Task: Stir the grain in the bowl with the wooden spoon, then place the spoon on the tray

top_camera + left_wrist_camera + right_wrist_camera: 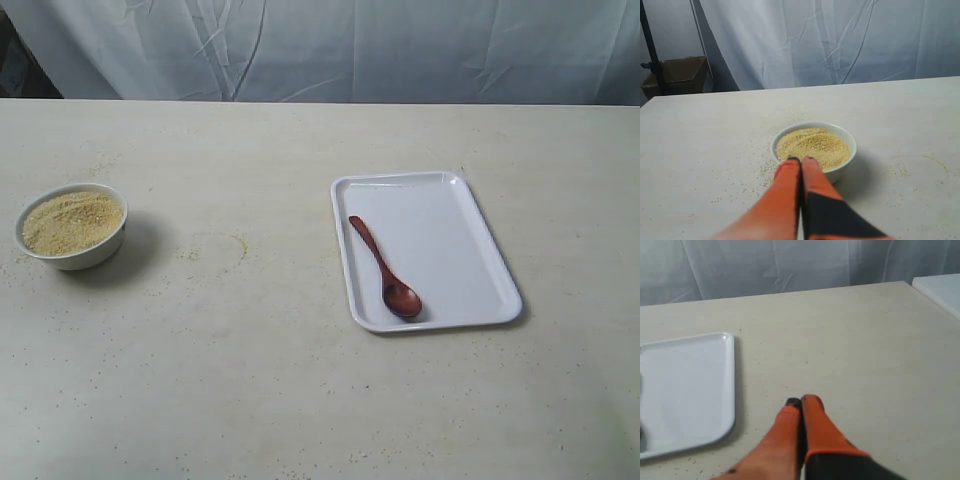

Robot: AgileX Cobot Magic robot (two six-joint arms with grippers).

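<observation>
Wooden spoon lies flat on the tray, well apart from the bowl brimming with grain, and since your left gripper and right gripper are both pressed together and empty, a shallow grab may skid it.
</observation>
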